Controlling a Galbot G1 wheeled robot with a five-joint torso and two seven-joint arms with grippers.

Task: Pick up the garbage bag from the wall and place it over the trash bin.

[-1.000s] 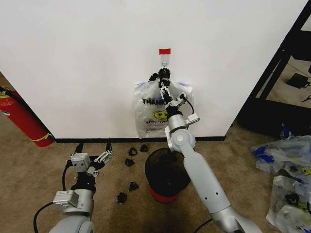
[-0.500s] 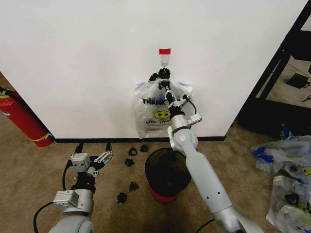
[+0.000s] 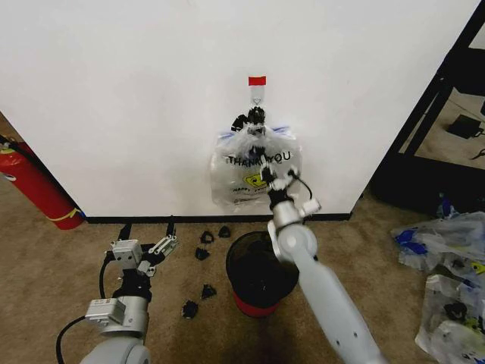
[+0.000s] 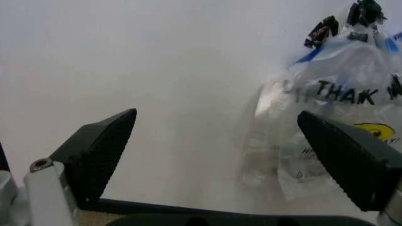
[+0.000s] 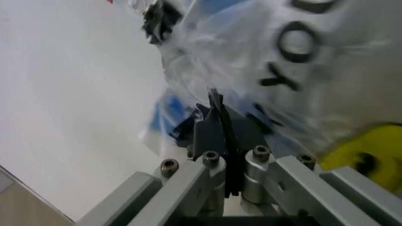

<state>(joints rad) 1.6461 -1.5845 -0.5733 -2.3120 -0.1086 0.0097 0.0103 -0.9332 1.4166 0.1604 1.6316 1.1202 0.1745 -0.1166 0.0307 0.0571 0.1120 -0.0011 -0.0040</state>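
The garbage bag (image 3: pixel 246 178), translucent white with black "THANK YOU" print, hangs on the wall (image 3: pixel 136 98) from a small hook (image 3: pixel 258 95) under a red tape strip. Black clips sit at its top. My right gripper (image 3: pixel 264 161) reaches up in front of the bag and is shut on a fold of its plastic, which bunches around the fingers (image 5: pixel 210 127). The black mesh trash bin (image 3: pixel 244 265) with its red base stands on the carpet right below. My left gripper (image 3: pixel 144 244) hangs low to the left, open, its pads (image 4: pixel 100 146) wide apart and facing the wall.
A red fire extinguisher (image 3: pixel 34 186) leans at the far left. Several small black clips (image 3: pixel 202 254) lie on the carpet between my left arm and the bin. A pile of similar bags (image 3: pixel 447 265) lies at the right, beside a black frame (image 3: pixel 439 98).
My right gripper has drawn back and down from the hook with the plastic in it. The bag has bunched, but its print sits at about the same height. The left arm has not moved.
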